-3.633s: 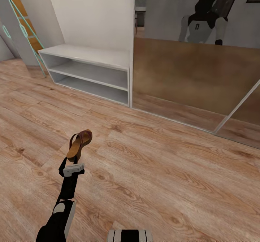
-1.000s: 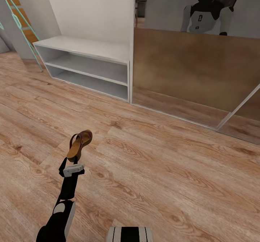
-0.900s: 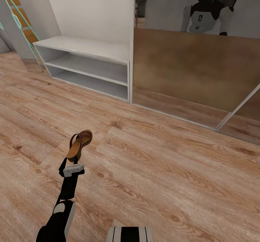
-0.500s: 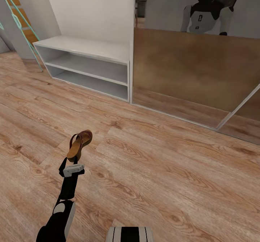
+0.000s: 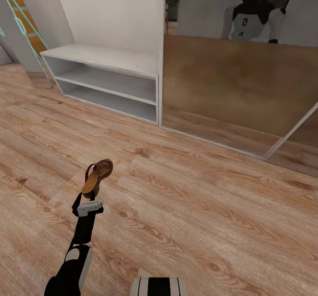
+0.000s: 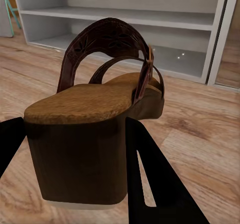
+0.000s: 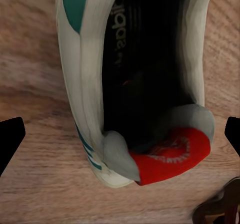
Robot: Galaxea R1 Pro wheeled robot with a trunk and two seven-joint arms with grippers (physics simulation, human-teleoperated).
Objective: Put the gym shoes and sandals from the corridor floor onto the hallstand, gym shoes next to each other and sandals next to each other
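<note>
Head view: ahead of the left pincer (image 5: 91, 195), well apart, a pale shoe rack (image 5: 106, 62) with two open shelves against the white wall. Beside the rack, a big mirror (image 5: 238, 84) showing the robot's body. Nothing standing on the wood floor (image 5: 198, 207) between pincer and rack. Pinched in the left pincer, heel first, a brown sandal (image 5: 97, 176), toe pointing up and away, lifted off the floor.

Left wrist view: sandal (image 6: 95, 129) held by its thick brown heel, one dark finger (image 6: 155, 179) on each side, pressed against it. Tan top, dark patterned strap arching over, thin strap with a small buckle. Past its toe, the rack's shelves (image 6: 135, 18), bare.

Right wrist view: under the right pincer, a white sneaker (image 7: 135, 83) lying on the floor, green trim, dark inside, red tab at the heel. Black fingertips (image 7: 9, 136) spread wide at the edges, not touching it. Sneaker's front cut off. Something dark at a corner (image 7: 220, 209), hard to make out.
</note>
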